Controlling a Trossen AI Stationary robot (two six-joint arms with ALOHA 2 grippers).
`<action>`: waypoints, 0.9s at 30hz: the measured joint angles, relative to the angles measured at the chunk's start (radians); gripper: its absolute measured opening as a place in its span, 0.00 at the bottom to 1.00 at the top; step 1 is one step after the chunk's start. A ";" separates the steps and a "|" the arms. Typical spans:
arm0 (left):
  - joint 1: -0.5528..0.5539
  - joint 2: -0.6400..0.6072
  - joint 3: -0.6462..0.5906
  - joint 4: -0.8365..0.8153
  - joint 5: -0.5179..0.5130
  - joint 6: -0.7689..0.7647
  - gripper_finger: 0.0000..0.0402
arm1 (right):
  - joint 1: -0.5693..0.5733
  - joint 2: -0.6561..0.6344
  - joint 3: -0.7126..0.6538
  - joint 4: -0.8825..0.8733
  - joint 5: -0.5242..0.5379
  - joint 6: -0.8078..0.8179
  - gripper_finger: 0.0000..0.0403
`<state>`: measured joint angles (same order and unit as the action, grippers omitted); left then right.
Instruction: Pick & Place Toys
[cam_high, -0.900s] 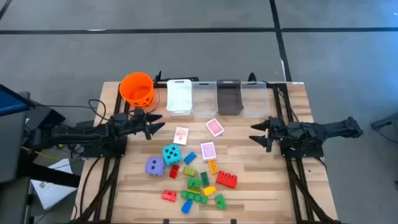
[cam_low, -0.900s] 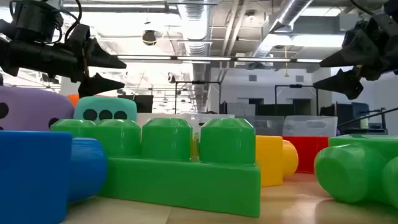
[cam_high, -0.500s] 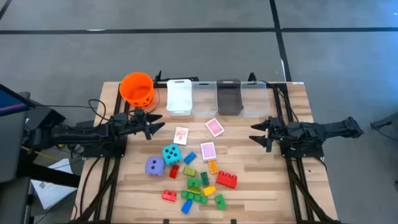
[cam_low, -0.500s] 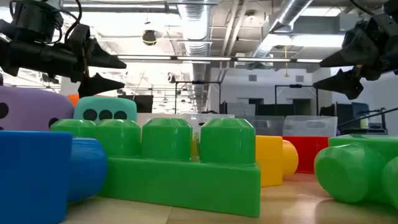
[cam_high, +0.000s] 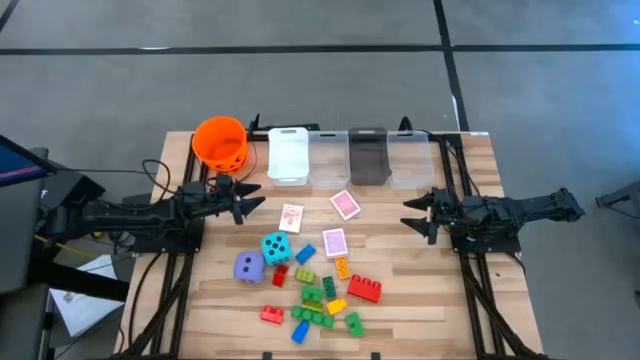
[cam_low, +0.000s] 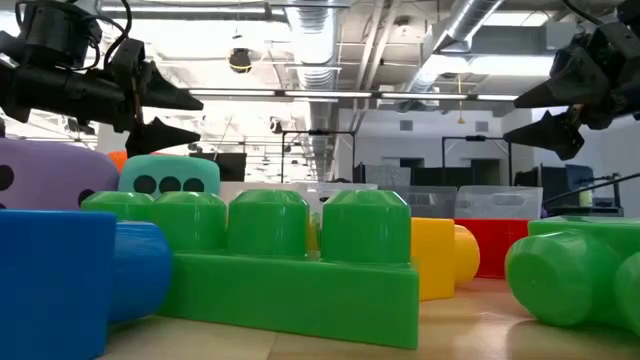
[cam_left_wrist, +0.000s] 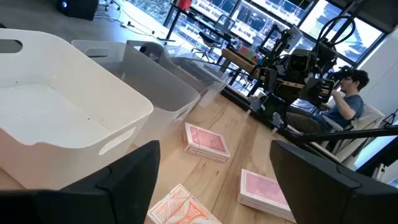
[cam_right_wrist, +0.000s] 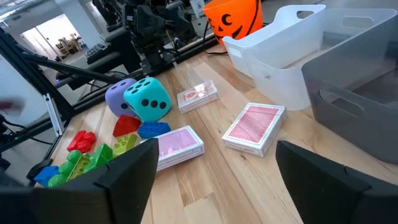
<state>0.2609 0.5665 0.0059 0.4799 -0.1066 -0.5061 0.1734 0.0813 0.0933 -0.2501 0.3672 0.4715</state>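
change: we see none; both arms sit as before, so no toy is picked yet.
left gripper (cam_high: 252, 203): left of centre, fingers apart, empty.
right gripper (cam_high: 412, 214): right of centre, fingers apart, empty.
toys: bricks (cam_high: 318, 295), dice (cam_high: 276, 247), cards (cam_high: 344, 204) at lower centre.
containers: orange bucket (cam_high: 220, 142), bins (cam_high: 340, 156) along the upper edge; white bin (cam_left_wrist: 56, 118) looks empty.
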 joint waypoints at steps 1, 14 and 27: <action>0.000 0.000 0.000 0.000 0.000 0.000 0.74 | 0.000 0.000 0.000 0.000 0.000 0.000 0.79; 0.000 0.000 0.000 0.000 0.000 0.000 0.74 | 0.000 0.000 0.000 0.000 0.000 0.000 0.79; 0.000 0.000 0.000 0.077 0.020 -0.126 0.74 | 0.003 0.000 -0.002 0.025 0.000 0.213 0.79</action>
<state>0.2611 0.5663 0.0060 0.5566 -0.0862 -0.6325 0.1763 0.0813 0.0914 -0.2248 0.3676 0.6845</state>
